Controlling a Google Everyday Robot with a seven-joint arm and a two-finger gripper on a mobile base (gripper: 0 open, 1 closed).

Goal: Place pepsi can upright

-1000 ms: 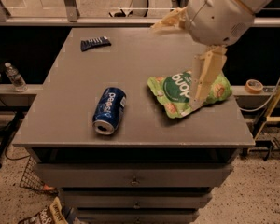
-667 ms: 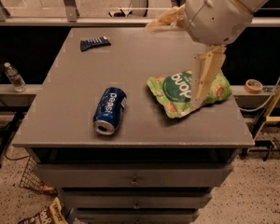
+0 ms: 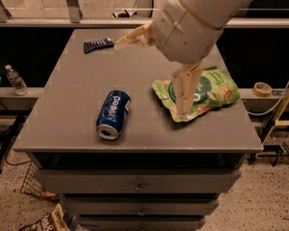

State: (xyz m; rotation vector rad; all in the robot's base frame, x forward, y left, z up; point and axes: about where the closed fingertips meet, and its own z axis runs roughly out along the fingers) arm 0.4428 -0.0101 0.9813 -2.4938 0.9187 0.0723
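The pepsi can (image 3: 113,114), blue with white lettering, lies on its side on the grey table (image 3: 77,95), left of the middle, with one silver end facing the front edge. My gripper (image 3: 149,80) hangs above the table to the can's right and holds nothing. It is open: one pale finger (image 3: 131,37) points left and the other (image 3: 184,88) points down in front of the green bag. The gripper is apart from the can.
A green snack bag (image 3: 212,91) lies at the table's right, partly behind the lower finger. A small dark blue packet (image 3: 98,44) lies at the back left. A water bottle (image 3: 14,80) and a tape roll (image 3: 262,88) sit on ledges beside the table.
My arm and gripper have moved left, from over the bag's right part toward the table's middle and nearer the can. The can and the bag have not moved.
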